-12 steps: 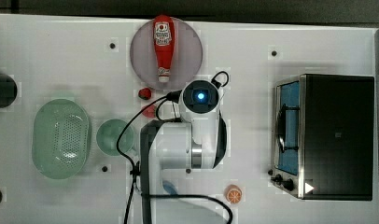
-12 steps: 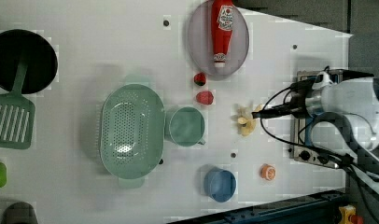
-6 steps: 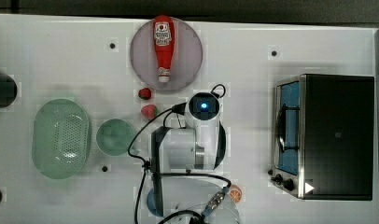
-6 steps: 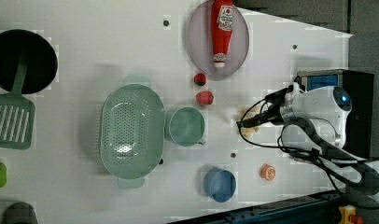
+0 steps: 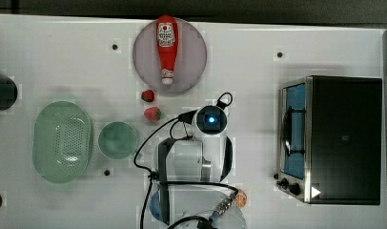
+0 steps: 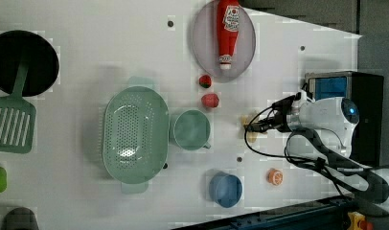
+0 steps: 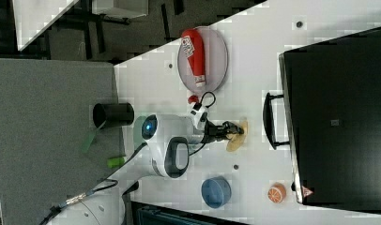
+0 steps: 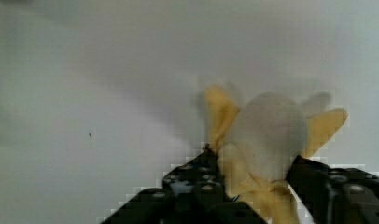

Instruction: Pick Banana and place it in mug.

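Note:
The banana point(image 8: 267, 135), peeled with its yellow skin splayed, lies on the white table point(image 6: 87, 57) and sits between my fingers in the wrist view. My gripper point(image 8: 255, 168) is shut on it, one black finger pressed against each side. In the left view the gripper point(image 6: 259, 125) reaches the banana point(image 6: 250, 130) to the right of the mug point(image 6: 191, 130). The right view shows the gripper point(image 7: 233, 129) on the banana point(image 7: 238, 137). In the top view my arm covers the banana, and the pale green mug point(image 5: 117, 140) stands open to the top view's left.
A green colander point(image 6: 135, 134) stands beside the mug. Two strawberries point(image 6: 210, 100) lie near a plate point(image 5: 194, 67) holding a ketchup bottle point(image 5: 167, 47). A blue bowl point(image 6: 226, 189), an orange half point(image 6: 275, 176) and a toaster oven point(image 5: 334, 138) stand nearby.
The arm has come down and toward the left view's left, onto the banana, and its fingers have closed from wide open to the banana's sides.

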Controlling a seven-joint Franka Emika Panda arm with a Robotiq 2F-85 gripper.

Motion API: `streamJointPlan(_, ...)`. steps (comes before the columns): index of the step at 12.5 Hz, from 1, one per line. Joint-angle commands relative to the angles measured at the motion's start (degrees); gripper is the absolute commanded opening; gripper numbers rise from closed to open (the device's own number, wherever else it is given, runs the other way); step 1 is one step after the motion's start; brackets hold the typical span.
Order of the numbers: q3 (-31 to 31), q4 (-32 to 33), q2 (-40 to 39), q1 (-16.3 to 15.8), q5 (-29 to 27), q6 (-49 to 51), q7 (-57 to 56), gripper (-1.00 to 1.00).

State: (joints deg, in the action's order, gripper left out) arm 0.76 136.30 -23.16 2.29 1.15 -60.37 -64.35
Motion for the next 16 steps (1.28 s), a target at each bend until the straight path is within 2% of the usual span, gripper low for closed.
streamJointPlan(1,0.09,-0.09,1.88,-0.86,0.52,-0.38,-3.05,-0.57)
streamJointPlan(3,0.4,-0.11,4.72,-0.86,0.47,-0.22,-2.87,-0.57)
streamJointPlan(6,2.3,-1.41,17.94,-0.61,0.44,5.29,-2.43,-0.56)
streamJointPlan(9,2.79,-5.08,27.28,-0.62,0.44,20.09,-1.54,-0.57)
streamJointPlan(11,2.36,-9.23,31.4,-1.0,0.44,31.25,3.23,-0.56)
streamJointPlan(13,-0.08,-13.11,34.12,-1.79,0.43,40.53,10.46,-0.57)
streamJointPlan(16,-5.83,-13.77,35.12,-2.87,0.41,41.05,19.1,-0.57)
